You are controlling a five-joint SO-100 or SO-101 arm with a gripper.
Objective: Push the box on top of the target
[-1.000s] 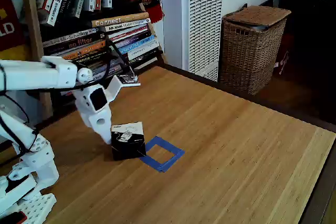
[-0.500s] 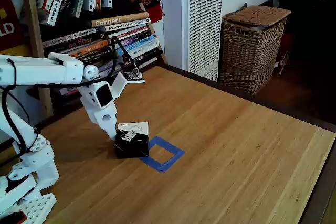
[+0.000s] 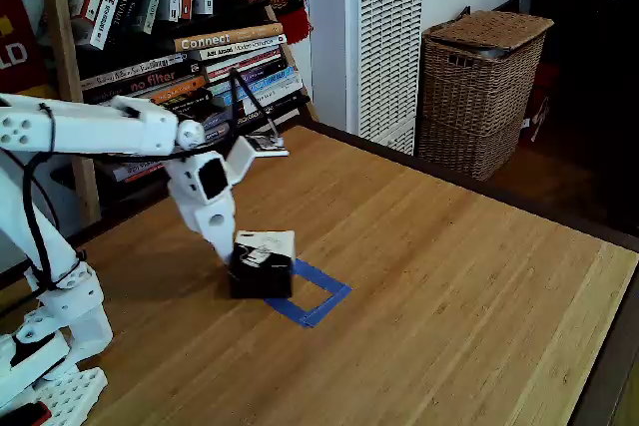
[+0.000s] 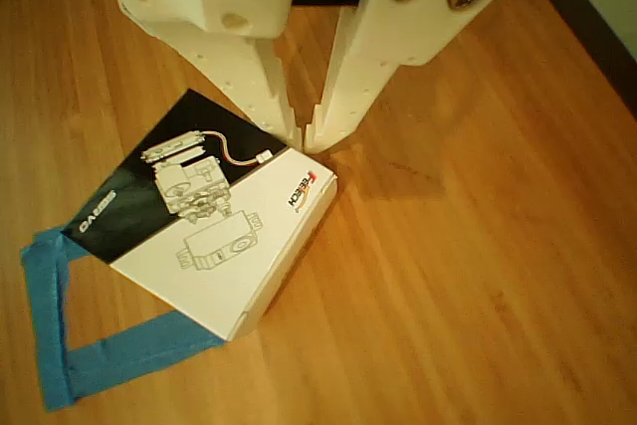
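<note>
Pincer clenched on nothing, tips low against the box edge so it works as a blunt pusher, box sitting on the table partly over the near corner of the target.

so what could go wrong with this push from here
The jaws touch the box near one corner, not mid-side, so it may spin rather than slide straight. In the fixed view the box covers only the near corner of the blue tape square and sits skewed to it, so it could stop crooked across the tape. The closed gripper might also slip off that edge.
</note>
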